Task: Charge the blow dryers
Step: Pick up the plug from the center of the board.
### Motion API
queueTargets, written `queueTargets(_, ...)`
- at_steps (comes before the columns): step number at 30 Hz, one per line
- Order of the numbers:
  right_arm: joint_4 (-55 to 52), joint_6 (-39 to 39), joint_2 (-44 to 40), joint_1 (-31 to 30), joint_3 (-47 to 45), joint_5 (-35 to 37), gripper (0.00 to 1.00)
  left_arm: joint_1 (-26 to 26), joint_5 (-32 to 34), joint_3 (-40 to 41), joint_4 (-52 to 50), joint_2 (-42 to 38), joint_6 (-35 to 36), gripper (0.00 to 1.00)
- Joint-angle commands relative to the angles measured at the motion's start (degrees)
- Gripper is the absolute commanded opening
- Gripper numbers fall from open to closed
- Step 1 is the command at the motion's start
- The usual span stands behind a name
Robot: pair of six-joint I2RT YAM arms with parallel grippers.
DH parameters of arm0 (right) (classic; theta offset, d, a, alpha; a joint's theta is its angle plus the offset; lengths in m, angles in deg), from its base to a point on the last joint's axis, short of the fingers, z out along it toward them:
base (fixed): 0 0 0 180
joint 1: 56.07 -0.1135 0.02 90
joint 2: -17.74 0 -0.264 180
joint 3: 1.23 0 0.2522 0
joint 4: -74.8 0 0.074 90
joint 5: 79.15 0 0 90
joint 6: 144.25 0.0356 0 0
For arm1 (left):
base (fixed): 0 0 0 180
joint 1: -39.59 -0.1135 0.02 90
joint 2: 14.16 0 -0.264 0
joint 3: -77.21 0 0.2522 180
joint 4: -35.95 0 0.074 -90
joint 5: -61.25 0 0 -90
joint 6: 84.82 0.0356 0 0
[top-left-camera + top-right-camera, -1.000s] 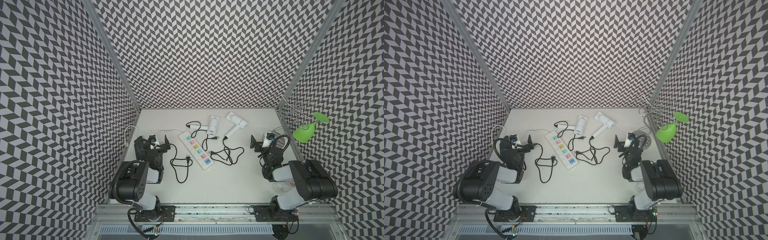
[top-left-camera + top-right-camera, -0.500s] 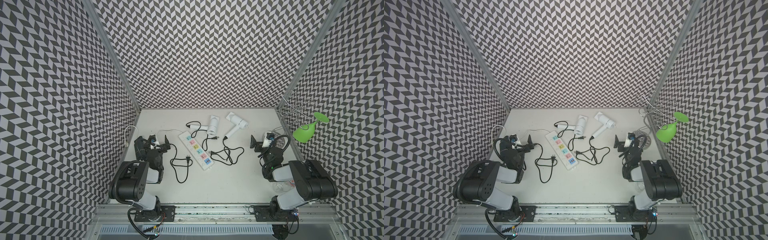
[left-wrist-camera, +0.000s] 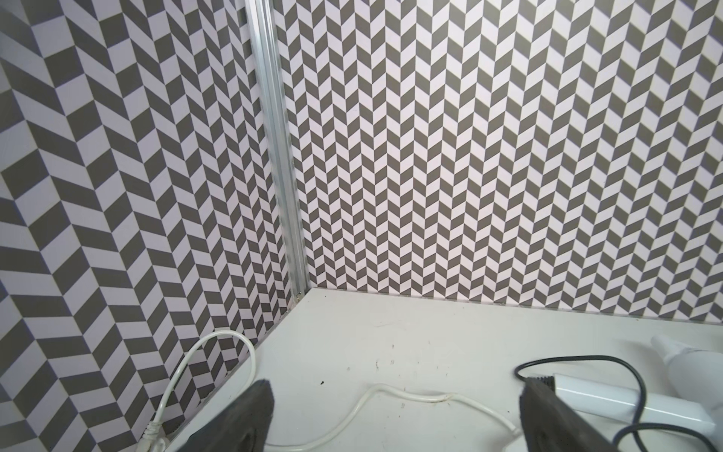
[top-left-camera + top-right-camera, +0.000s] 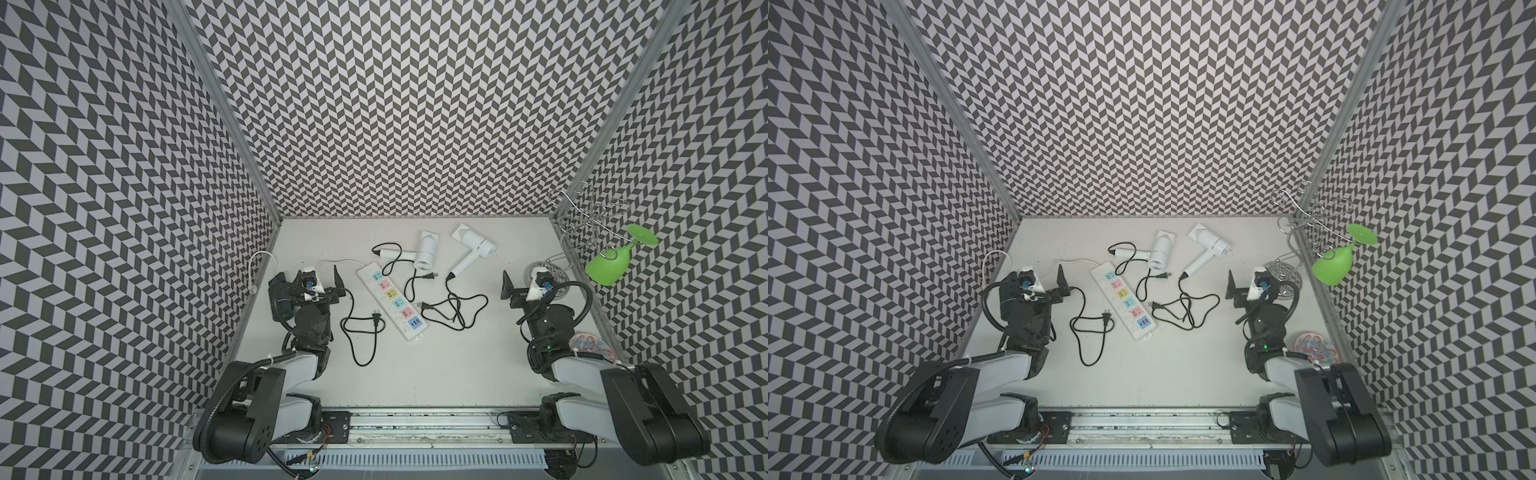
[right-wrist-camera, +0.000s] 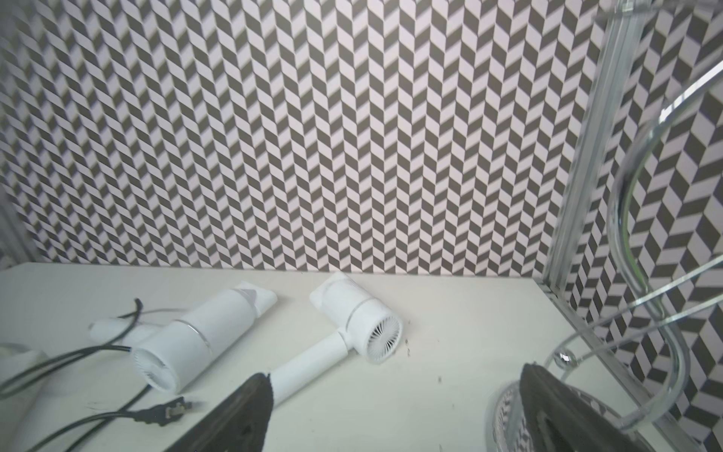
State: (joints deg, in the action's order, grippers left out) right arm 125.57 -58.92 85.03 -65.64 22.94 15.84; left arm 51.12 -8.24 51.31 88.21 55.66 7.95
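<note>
Two white blow dryers lie at the back of the table in both top views, one (image 4: 426,251) beside the other (image 4: 473,245); both dryers (image 5: 203,336) (image 5: 360,317) also show in the right wrist view. Their black cords end in loose plugs (image 4: 432,275) (image 4: 424,306) next to the white power strip (image 4: 390,299). A third loose plug (image 4: 376,318) has a cord running under my left arm, which hides its source. My left gripper (image 4: 318,282) (image 3: 395,415) is open over the strip's white cable (image 3: 391,391). My right gripper (image 4: 524,286) (image 5: 395,407) is open and holds nothing.
A wire glass rack (image 4: 582,224) stands in the back right corner with a green wine glass (image 4: 611,262) hanging from it. A patterned plate (image 4: 588,345) lies by my right arm. Chevron walls close in the left, back and right sides.
</note>
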Motion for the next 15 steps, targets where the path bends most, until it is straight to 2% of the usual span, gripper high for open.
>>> queueTargets(1,-6.5,0.2,-7.9,-3.0,4.3,1.8,0.99,1.2,-0.3,-4.4,-10.8,-5.4,-3.6,0.99)
queueTargets(5,-23.3,10.7,-16.7,-4.1,11.9,0.3,0.99,2.3,-4.3,-9.1,-21.9,-11.5,-10.9,0.99)
queueTargets(7,-32.2,15.5,-20.1,-4.1,15.9,-3.2,0.99,3.5,-5.9,-11.1,-27.2,-14.5,-13.6,0.99)
queueTargets(12,-53.5,19.8,-26.4,-4.1,23.5,-11.0,0.99,4.6,-9.5,-15.3,-43.4,-22.9,-20.8,0.99)
queueTargets(15,-56.9,21.5,-30.0,-4.1,22.1,-11.1,0.99,4.7,-14.3,-14.7,-49.6,-28.6,-22.0,0.99)
